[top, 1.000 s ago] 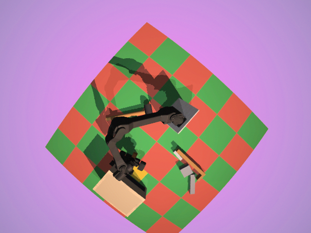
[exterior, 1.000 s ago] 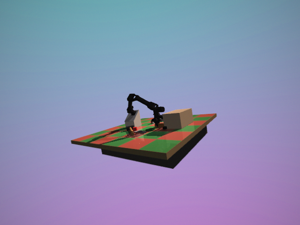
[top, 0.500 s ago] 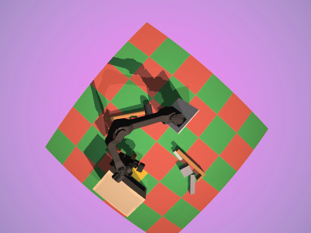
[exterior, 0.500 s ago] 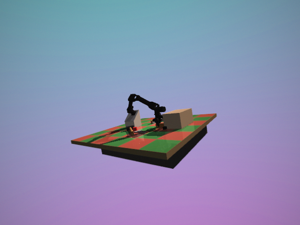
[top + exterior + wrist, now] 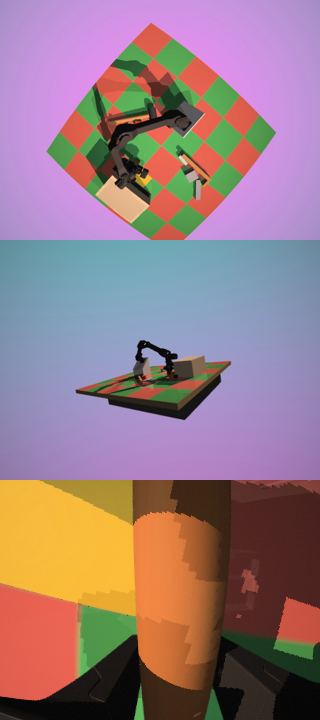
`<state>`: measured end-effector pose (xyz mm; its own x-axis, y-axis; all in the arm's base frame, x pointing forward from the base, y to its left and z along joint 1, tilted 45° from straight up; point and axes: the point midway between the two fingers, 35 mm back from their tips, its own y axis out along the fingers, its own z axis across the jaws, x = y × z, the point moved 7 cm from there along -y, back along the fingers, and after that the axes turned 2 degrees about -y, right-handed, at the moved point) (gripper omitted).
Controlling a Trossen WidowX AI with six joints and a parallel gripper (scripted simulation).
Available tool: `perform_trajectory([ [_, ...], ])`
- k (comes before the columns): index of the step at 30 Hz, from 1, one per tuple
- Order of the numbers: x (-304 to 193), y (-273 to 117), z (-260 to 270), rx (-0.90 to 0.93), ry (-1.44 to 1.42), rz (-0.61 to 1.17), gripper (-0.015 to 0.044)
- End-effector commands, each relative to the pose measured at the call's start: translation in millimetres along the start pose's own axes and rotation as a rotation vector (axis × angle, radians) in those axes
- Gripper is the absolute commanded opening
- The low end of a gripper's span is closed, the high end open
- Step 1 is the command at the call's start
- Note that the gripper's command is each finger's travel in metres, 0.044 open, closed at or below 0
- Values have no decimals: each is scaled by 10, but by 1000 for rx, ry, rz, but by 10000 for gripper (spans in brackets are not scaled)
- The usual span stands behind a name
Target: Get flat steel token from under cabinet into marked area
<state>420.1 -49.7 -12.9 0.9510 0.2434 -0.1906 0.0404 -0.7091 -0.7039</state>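
Note:
My gripper [image 5: 174, 643] [image 5: 169, 371] is shut on an orange-brown bar [image 5: 172, 590] [image 5: 136, 162], which runs between the fingers and up through the wrist view. The hand is low, at the front of the tan cabinet [image 5: 122, 200] [image 5: 183, 369], beside the yellow marked area [image 5: 146, 180] [image 5: 60, 555]. The arm hides part of the cabinet's front edge and of the yellow area from above. The bar's far end is not clear. The steel token cannot be made out in any view.
An orange bar [image 5: 197, 170] stands at the right with a white block [image 5: 183, 160], a grey block [image 5: 191, 176] and a grey bar [image 5: 197, 190]. Another orange bar [image 5: 129, 118], a red object [image 5: 138, 122] and a dark cylinder [image 5: 152, 112] are behind the arm, near the grey base [image 5: 193, 113].

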Motion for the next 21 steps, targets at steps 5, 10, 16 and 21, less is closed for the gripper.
perform_trajectory([
  [5,35,8,116,3,14,-12,0],
  [10,34,5,160,3,14,-12,0],
  [16,35,4,217,4,14,-12,0],
  [21,35,4,225,4,14,-12,0],
])
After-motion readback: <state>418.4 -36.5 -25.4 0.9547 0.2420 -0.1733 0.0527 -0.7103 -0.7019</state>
